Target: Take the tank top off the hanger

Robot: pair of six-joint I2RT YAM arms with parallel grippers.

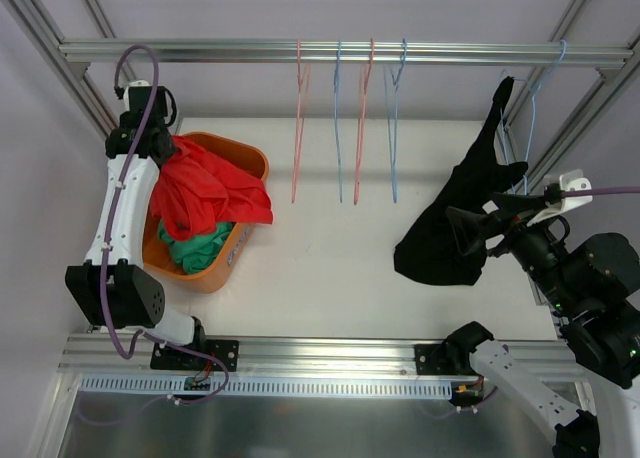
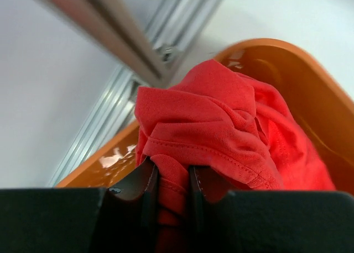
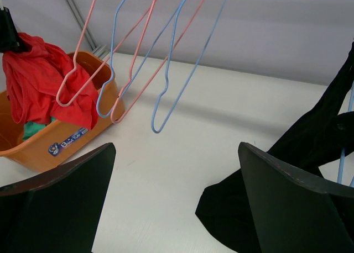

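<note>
Barely started: black tank top (image 1: pixel 440 248) is still on its blue hanger (image 3: pixel 339 164) at the rail's (image 1: pixel 320 50) right end, right gripper (image 3: pixel 174 153) there too, wide open and empty, left gripper (image 2: pixel 172 178) pinching a red garment (image 2: pixel 210 126).

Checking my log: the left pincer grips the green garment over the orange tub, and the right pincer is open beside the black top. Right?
No. The left pincer grips the red garment, not the green one, which lies lower in the tub. The left wrist view shows red cloth pinched between its fingers. The right pincer is indeed open beside the black top.
</note>
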